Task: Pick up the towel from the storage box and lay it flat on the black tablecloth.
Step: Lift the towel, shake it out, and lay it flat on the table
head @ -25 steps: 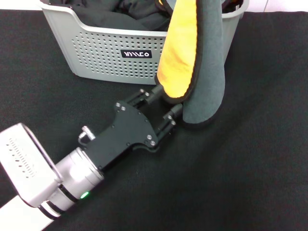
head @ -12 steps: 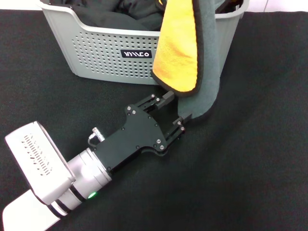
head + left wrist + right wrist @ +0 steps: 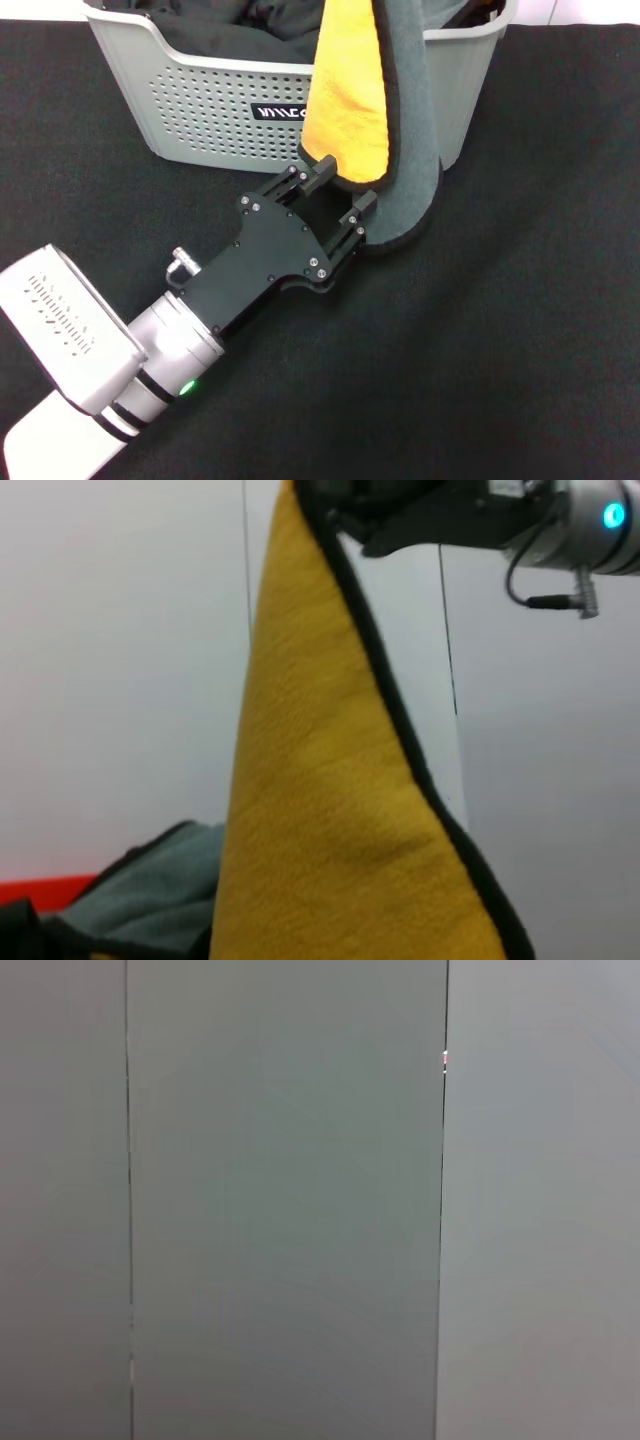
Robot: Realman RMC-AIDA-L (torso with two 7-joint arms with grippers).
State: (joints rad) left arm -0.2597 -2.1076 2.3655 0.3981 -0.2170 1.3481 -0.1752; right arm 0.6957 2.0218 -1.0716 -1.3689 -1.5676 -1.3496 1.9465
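The towel (image 3: 400, 120) hangs upright in front of the storage box (image 3: 200, 100), yellow-orange face to the left, grey-green face to the right, its lower end just above the black tablecloth (image 3: 500, 330). My left gripper (image 3: 342, 188) is open, its fingers on either side of the towel's lower orange edge. In the left wrist view the towel (image 3: 320, 810) rises to a top corner held by my right gripper (image 3: 335, 495), which is above the head view's frame.
Dark cloths (image 3: 230, 25) fill the storage box at the back. The box's logo label (image 3: 280, 113) faces me. My left arm's wrist (image 3: 150, 350) lies low over the tablecloth at front left. The right wrist view shows only a plain grey wall (image 3: 300, 1210).
The hanging towel has shifted left and risen slightly. My left gripper has moved left with its lower edge and stays open.
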